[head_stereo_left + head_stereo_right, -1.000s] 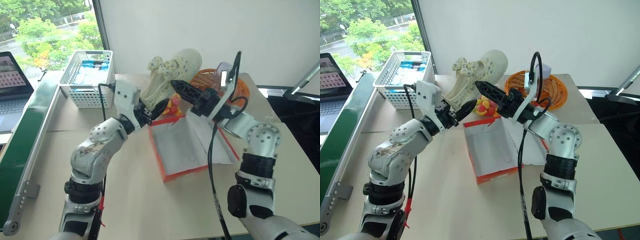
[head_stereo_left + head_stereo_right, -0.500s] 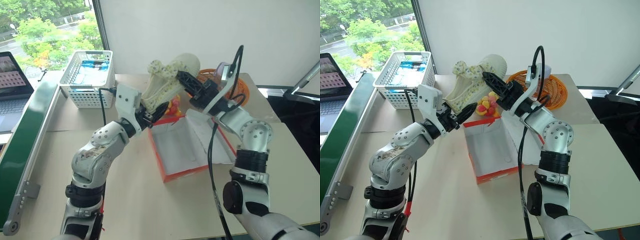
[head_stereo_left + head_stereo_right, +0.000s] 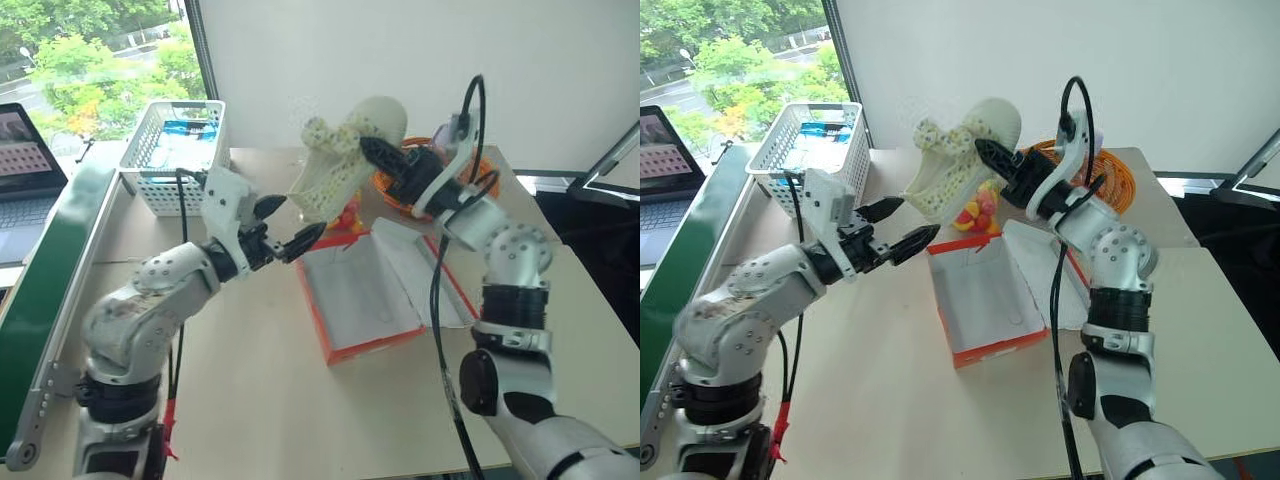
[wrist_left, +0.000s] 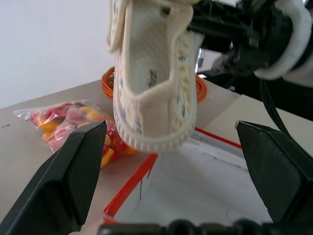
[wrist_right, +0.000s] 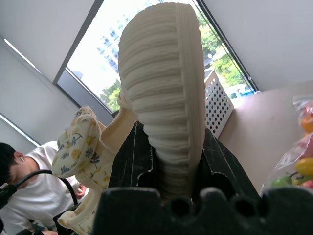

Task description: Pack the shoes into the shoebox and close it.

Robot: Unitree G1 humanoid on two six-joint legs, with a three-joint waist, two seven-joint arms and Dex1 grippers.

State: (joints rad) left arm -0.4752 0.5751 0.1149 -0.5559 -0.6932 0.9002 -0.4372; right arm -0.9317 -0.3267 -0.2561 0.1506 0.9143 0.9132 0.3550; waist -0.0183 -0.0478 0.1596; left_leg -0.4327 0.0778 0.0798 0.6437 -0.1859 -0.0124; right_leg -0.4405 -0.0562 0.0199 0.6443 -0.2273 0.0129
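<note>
One cream-white shoe with a flowered heel strap hangs in the air above the far end of the shoebox. My right gripper is shut on it, and its fingers clamp the ribbed sole from both sides. To the left of the shoe my left gripper stands open and apart from it, with the heel in front of its spread fingers. The red-orange shoebox lies open on the table, white inside and with nothing in it. Its lid is folded out to the right.
A bag of coloured sweets lies just behind the box. A round orange woven basket stands at the back right, a white lattice basket at the back left. A laptop sits far left. A person shows beyond the table.
My right gripper closed on the shoe. My left gripper opened, let go of the shoe and drew back to the left.
</note>
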